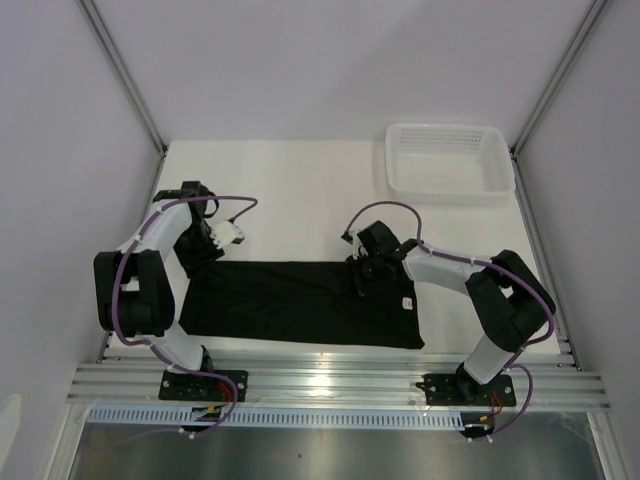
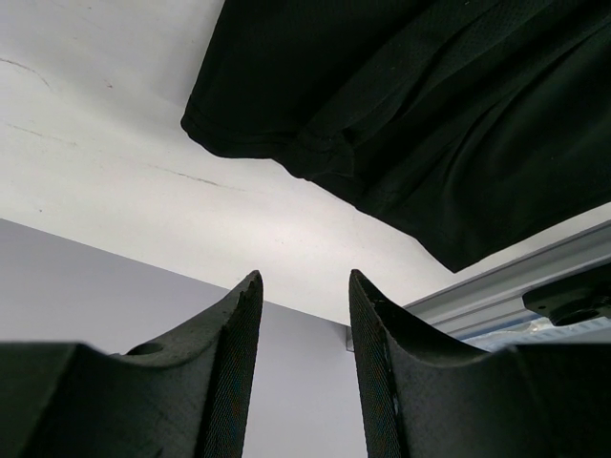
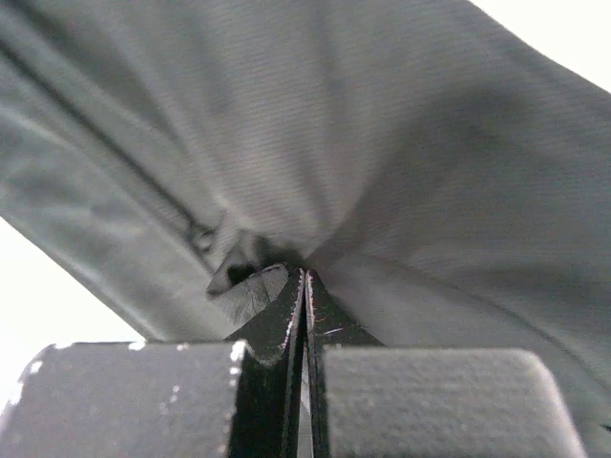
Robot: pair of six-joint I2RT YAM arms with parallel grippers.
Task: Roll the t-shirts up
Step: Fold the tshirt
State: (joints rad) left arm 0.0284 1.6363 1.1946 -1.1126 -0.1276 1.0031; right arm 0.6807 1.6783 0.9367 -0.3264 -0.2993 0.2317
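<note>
The black t-shirt point(image 1: 300, 305) lies as a long flat strip across the near half of the table, with a small light label point(image 1: 408, 305) near its right end. My right gripper point(image 1: 360, 275) is down on the strip, in from its far edge. In the right wrist view it point(image 3: 305, 277) is shut on a pinched fold of the t-shirt point(image 3: 382, 143). My left gripper point(image 1: 208, 250) hovers at the shirt's far left corner. In the left wrist view it point(image 2: 304, 286) stands open with nothing between its fingers, and the t-shirt's corner point(image 2: 430, 114) lies beyond them.
A white mesh basket point(image 1: 392, 160) stands at the back right of the table. White enclosure walls rise on both sides and at the back. An aluminium rail point(image 1: 330, 385) carrying both arm bases runs along the near edge.
</note>
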